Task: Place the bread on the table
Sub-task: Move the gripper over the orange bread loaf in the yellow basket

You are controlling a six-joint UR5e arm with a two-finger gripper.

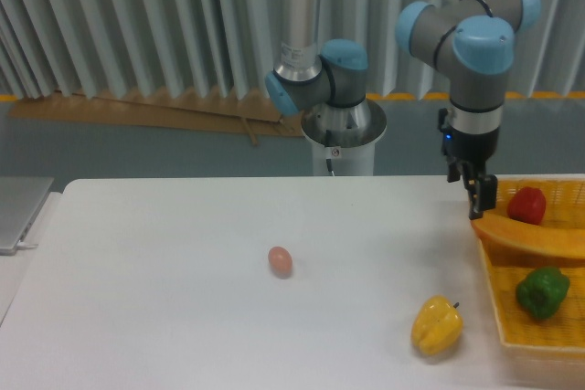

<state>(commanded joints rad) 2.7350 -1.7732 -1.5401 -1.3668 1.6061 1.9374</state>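
Right now the arm is over at the right side of the table (183,299), with its gripper (480,200) hanging over the near-left end of the bread (535,237). The bread lies in the yellow basket (507,335) at the table's right edge, stretched across it from the left rim toward the right, where it runs out of view. A red pepper (526,205) sits just behind it and a green pepper (543,291) just in front, both inside the basket. Out on the table, well apart from all that, are a yellow pepper (437,325) and a small pinkish egg (281,261).

From where I stand the claw shows edge-on as a dark narrow shape, and I cannot tell whether its fingers are spread or pressed together. It does not appear to be holding anything, though I cannot say whether its tip and the bread touch.

I take this to be the reach for the bread, with the grasp not yet made. The next move, I would guess, calls for coming down over the loaf with the fingers on either side of its slim body, closing, then lifting it clear of the basket rim and the red pepper before carrying it left to a bare part of the table.
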